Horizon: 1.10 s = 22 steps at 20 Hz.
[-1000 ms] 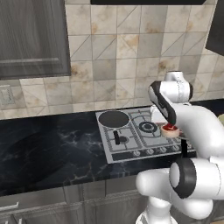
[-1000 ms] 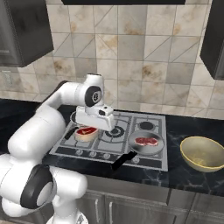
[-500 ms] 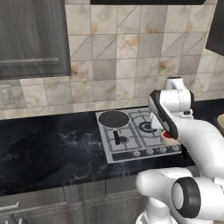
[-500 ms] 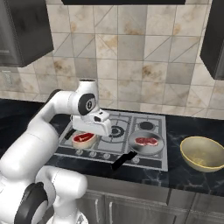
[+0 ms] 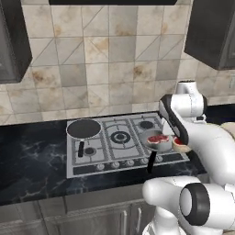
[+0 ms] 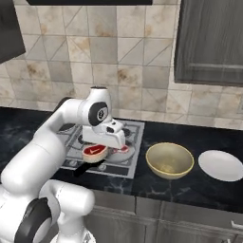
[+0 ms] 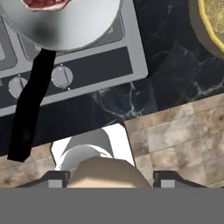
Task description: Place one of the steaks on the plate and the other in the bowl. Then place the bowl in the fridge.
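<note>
My gripper (image 6: 98,146) is shut on one steak (image 6: 94,152), a red slab with a pale fat edge, and holds it up in front of the counter edge. In the hand view its tan edge (image 7: 109,171) sits between my fingertips. The other steak (image 6: 122,149) lies in the grey pan (image 5: 156,139) on the stove. To the right on the dark counter stand the yellow-tan bowl (image 6: 169,160) and, further right, the white plate (image 6: 221,165). From the hand, the bowl (image 7: 213,19) is at the upper right. The fridge is out of view.
A dark frying pan (image 5: 84,128) rests on the stove's (image 5: 120,151) back left burner. The grey pan's black handle (image 7: 30,105) juts over the knobs toward the counter edge. Dark wall cabinets (image 6: 211,42) hang above the bowl and plate.
The base has driven right, so the whole scene slid left and the plate came into view. The steak stays in my gripper, up in front of the counter edge.
</note>
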Tool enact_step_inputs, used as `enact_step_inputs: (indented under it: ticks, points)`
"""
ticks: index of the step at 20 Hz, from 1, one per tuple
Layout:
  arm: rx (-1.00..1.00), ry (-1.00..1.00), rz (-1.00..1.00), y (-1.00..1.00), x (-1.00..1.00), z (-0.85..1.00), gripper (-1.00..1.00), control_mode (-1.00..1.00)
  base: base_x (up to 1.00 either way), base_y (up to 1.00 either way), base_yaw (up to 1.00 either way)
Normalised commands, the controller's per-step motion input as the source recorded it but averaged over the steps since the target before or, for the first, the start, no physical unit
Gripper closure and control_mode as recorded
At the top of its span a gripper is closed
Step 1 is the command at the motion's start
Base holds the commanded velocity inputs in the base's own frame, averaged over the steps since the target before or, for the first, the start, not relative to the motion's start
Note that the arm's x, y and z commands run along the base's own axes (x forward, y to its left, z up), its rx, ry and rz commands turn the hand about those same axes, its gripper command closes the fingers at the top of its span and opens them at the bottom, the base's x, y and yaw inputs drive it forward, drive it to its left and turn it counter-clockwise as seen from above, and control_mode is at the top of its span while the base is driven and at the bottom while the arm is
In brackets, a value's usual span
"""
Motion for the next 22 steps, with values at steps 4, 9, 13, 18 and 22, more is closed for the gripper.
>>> enact_step_inputs:
  ticks: [4, 9, 13, 18, 22]
  points:
    - [0.00, 0.00, 0.00, 0.00, 0.00, 0.00, 1.00, 1.00, 0.03, -0.78, 0.00]
    - [0.00, 0.00, 0.00, 0.00, 0.00, 0.00, 1.00, 1.00, 0.23, -0.85, 0.00]
    - [0.00, 0.00, 0.00, 0.00, 0.00, 0.00, 1.00, 1.00, 0.27, -0.70, 0.01]
    - [0.01, 0.00, 0.07, -0.33, 0.30, 0.00, 1.00, -1.00, 0.13, -0.27, 0.01]
    - [0.01, 0.04, 0.28, -0.53, 0.88, 0.00, 1.00, -1.00, 0.00, 0.00, 0.00]
